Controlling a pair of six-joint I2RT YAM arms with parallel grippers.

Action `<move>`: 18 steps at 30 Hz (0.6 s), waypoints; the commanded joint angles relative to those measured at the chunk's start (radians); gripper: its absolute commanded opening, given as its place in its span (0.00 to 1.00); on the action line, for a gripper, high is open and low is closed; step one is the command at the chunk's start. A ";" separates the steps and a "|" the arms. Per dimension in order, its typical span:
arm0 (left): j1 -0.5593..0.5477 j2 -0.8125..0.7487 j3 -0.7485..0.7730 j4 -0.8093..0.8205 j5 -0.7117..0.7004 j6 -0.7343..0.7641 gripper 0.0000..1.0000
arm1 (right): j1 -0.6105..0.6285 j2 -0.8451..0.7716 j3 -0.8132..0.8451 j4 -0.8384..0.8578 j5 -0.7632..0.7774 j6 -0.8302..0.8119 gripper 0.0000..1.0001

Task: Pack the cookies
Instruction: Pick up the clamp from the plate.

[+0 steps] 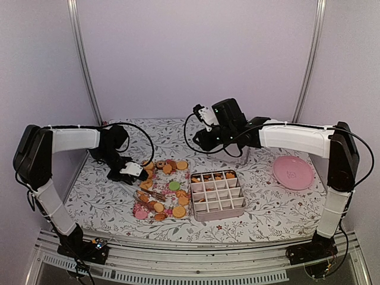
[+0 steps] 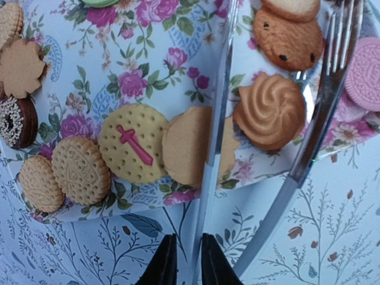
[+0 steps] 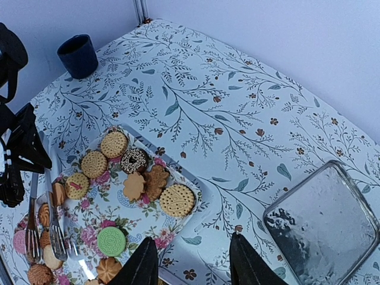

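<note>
Floral tabletop (image 1: 267, 202) carrying a tray (image 2: 119, 83) of cookies (image 2: 133, 142).
Left fingers (image 2: 161, 267) are clamping tongs (image 2: 218, 119) straddling a swirl cookie (image 2: 276, 110); gentle, even squeezing should avoid crumbling. Right fingers (image 3: 139, 264) are gaping empty.

Robot lab booth, plain lilac walls (image 1: 196, 53), aluminium corner posts (image 1: 83, 59), floral-clothed table (image 1: 267, 205)

In the left wrist view, the right edge cuts a pink cookie (image 2: 365, 74); the tongs (image 2: 217, 119) run off the top.

Overhead rear view; left wrist close, right wrist farther, only the left over the cookies (image 1: 159, 208) (image 2: 133, 142) (image 3: 177, 200).
</note>
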 commanded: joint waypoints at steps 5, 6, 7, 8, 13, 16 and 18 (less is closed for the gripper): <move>-0.021 0.016 -0.004 0.065 -0.058 0.010 0.18 | -0.007 -0.055 0.032 -0.013 0.021 0.000 0.42; -0.021 0.018 -0.004 0.063 -0.061 0.010 0.18 | -0.007 -0.055 0.034 -0.014 0.023 -0.001 0.42; -0.020 0.019 -0.002 0.056 -0.061 0.012 0.18 | -0.007 -0.055 0.036 -0.015 0.025 -0.004 0.42; -0.022 0.019 -0.003 0.048 -0.063 0.017 0.18 | -0.007 -0.054 0.039 -0.017 0.026 -0.004 0.41; -0.027 0.023 -0.019 0.048 -0.082 0.025 0.17 | -0.007 -0.050 0.048 -0.025 0.027 -0.011 0.40; -0.029 0.030 -0.023 0.066 -0.094 0.013 0.13 | -0.007 -0.045 0.052 -0.026 0.030 -0.012 0.40; -0.028 0.032 -0.027 0.095 -0.109 -0.001 0.09 | -0.008 -0.041 0.055 -0.026 0.029 -0.013 0.40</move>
